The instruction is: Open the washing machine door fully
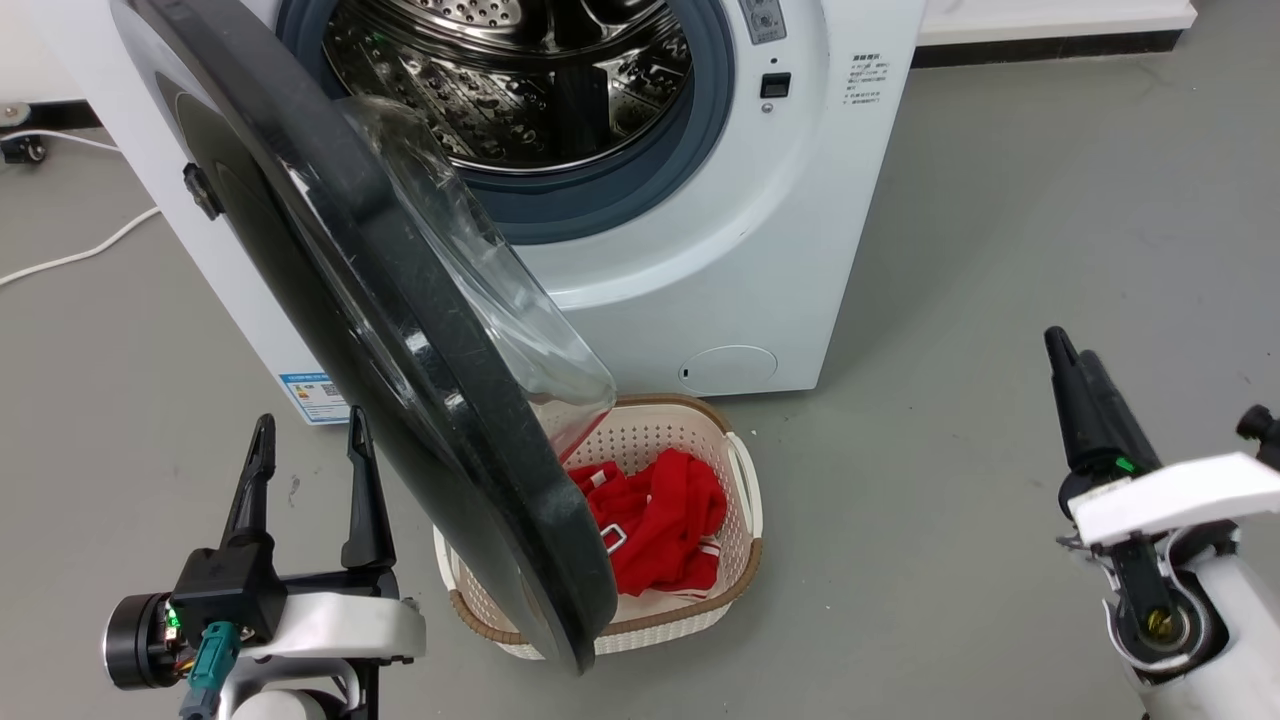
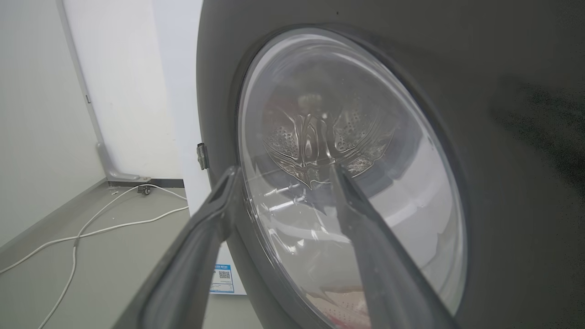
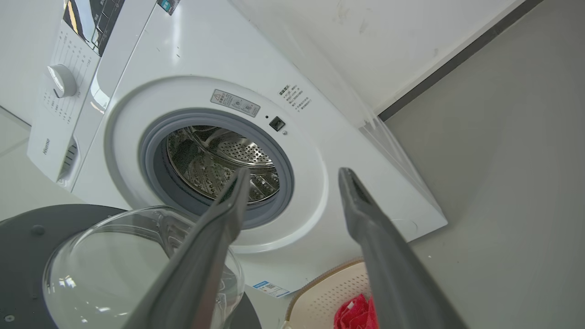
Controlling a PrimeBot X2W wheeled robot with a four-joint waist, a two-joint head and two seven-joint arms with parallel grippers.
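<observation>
Head view: the washing machine door point(image 1: 400, 330) stands part open, over the basket point(image 1: 745, 490) of red clothes point(image 1: 660, 520). The left gripper point(image 1: 310, 420) is beside the door, fingers apart. Left wrist view: the door's glass is just ahead. Right wrist view: the right gripper point(image 3: 293, 171) has its fingers apart and faces the drum point(image 3: 215, 155).
</observation>
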